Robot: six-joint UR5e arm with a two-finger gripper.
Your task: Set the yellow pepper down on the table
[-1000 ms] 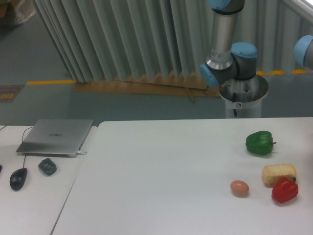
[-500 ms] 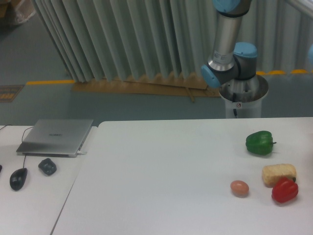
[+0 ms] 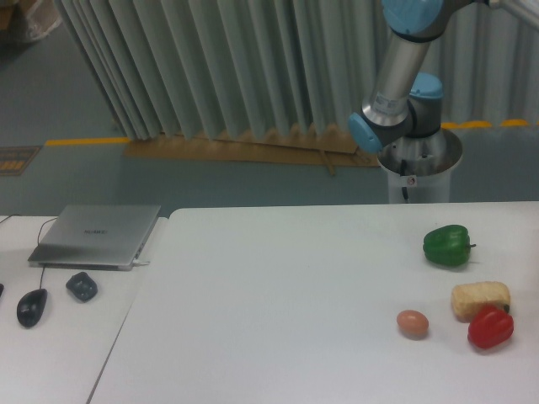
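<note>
The matte white table [image 3: 278,311] bears a green pepper [image 3: 446,246].

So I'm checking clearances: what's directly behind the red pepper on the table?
A yellowish bread-like block sits right behind the red pepper, seeming to touch it. Its lower right corner is covered by the pepper. The green pepper lies farther back.

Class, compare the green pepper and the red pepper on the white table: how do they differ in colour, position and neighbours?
The green pepper is green and lies farther back on the table; the red pepper is red and lies nearer the front edge. The green pepper stands alone, while the red pepper sits against a yellowish sponge-like block, with an egg to its left. Both are glossy, similar in size, and rest on the table's right side.
</note>
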